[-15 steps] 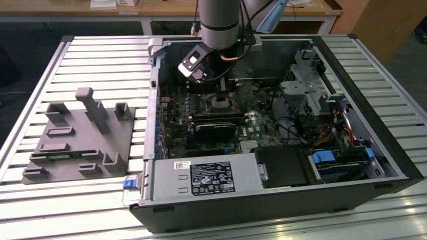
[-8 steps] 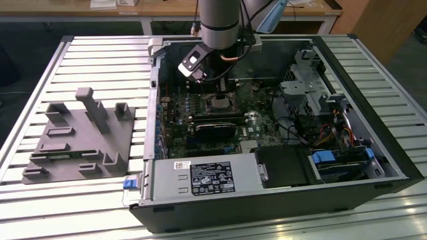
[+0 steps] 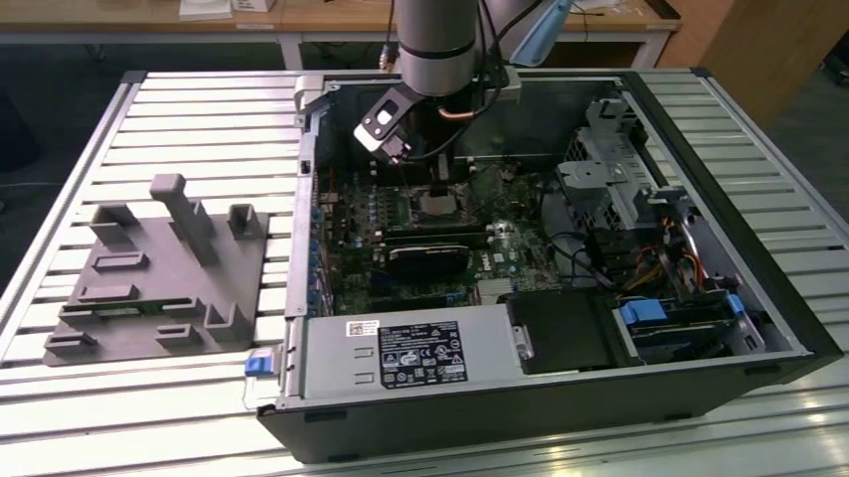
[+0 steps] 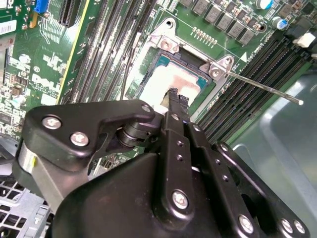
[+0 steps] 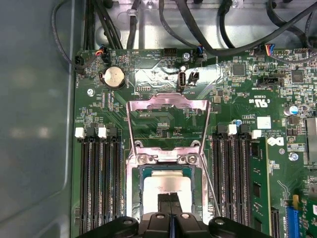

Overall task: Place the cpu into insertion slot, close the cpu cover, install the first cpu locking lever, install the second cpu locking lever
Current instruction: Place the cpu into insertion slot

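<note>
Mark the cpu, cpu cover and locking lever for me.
cpu (image 5: 166,182), first wrist view, bare pale face.
cpu cover (image 5: 168,102), first wrist view, end bar of open frame.
locking lever (image 4: 265,88), second wrist view, middle of the rod.

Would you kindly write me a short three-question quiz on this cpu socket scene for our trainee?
1. True or false: the cover lies shut over the cpu.
2. Where is the cpu? A in the slot; B on the cover; C outside the case.
3. Fill in: the gripper hangs right over the ___.
Key: 1 false, it stands open; 2 A; 3 cpu.
</note>
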